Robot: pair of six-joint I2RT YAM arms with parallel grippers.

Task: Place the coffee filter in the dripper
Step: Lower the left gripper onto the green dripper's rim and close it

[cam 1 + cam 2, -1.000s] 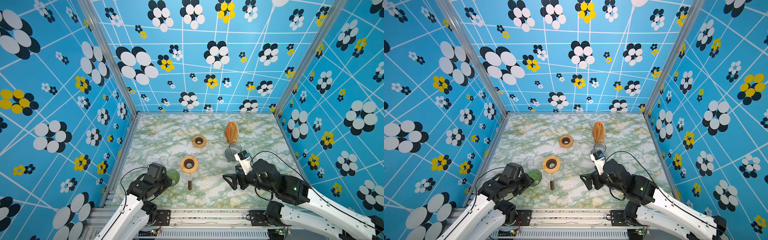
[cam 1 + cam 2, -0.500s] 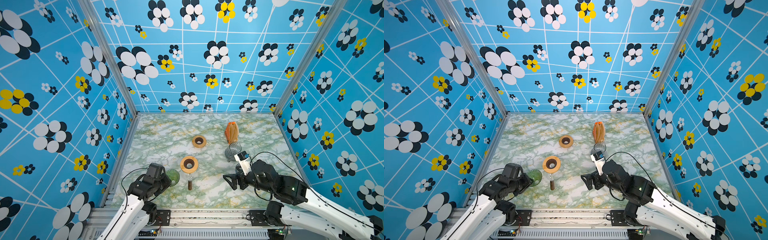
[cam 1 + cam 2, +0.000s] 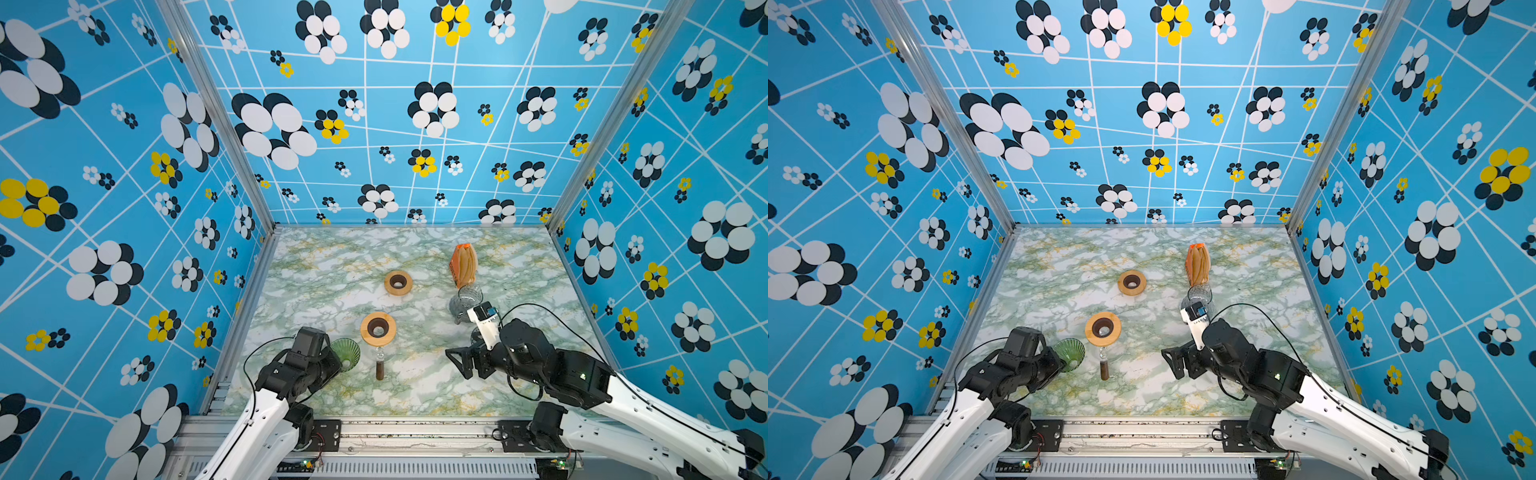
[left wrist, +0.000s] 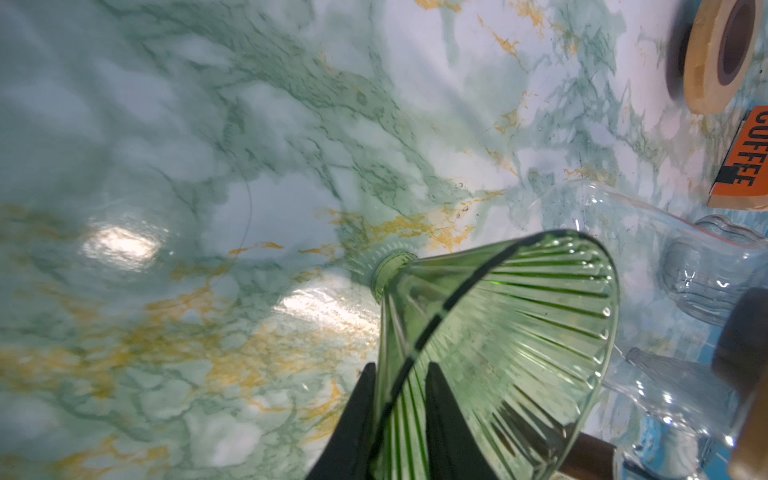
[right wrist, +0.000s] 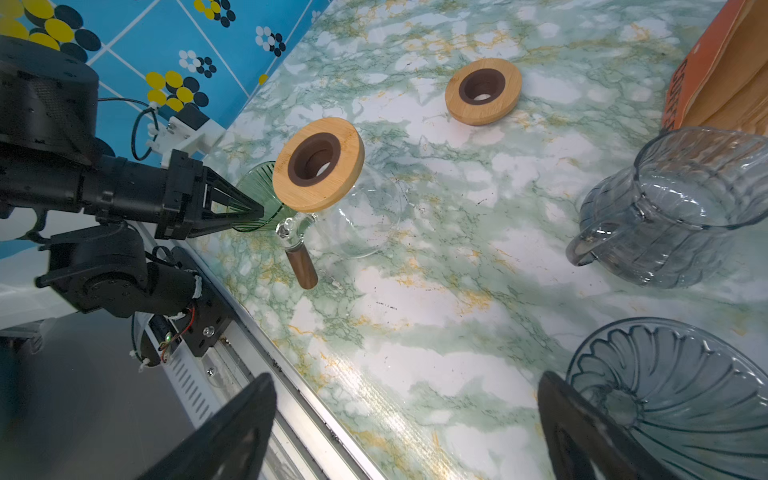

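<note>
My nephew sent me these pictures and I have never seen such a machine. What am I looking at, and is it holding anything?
Two robot arms stand at the front edge of a marble-patterned table, each ending in a two-fingered gripper. The two wide pictures come from a twin camera overhead; the two close ones come from cameras on the arms' wrists. On the table: a green glass dripper, a glass carafe topped by a wooden ring, a second wooden ring lying flat, an orange packet marked COFFEE, a grey glass jug and a grey glass dripper. The left gripper is closing on, but not yet holding, the green dripper's wall, one finger inside, one outside. The right gripper is open and empty.
</note>
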